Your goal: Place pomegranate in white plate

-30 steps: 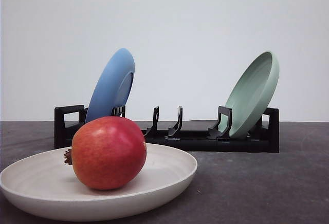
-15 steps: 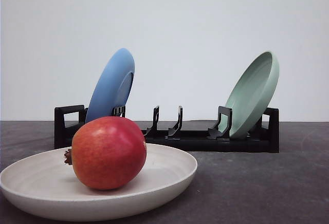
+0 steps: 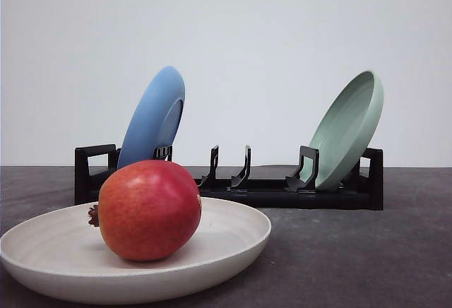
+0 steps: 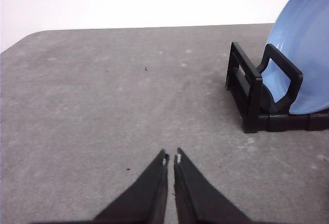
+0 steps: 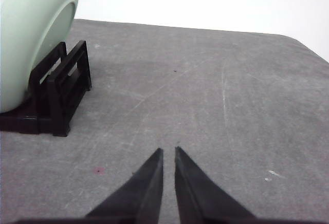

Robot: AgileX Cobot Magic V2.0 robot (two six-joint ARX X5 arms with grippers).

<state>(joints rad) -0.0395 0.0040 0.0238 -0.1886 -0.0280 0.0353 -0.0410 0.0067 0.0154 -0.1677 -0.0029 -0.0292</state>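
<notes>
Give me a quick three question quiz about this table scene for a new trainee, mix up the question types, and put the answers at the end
1. True or false: the pomegranate lies in the white plate.
2. Which plate stands at the right end of the black rack in the front view? A) blue plate B) pale green plate C) a yellow plate
3. Fill in: the fingers of the left gripper and the right gripper are nearly ____ and hold nothing.

Key
1. True; it rests in the plate with its calyx nub toward the left of the front view.
2. B.
3. closed; each pair shows only a thin gap above bare table.
</notes>
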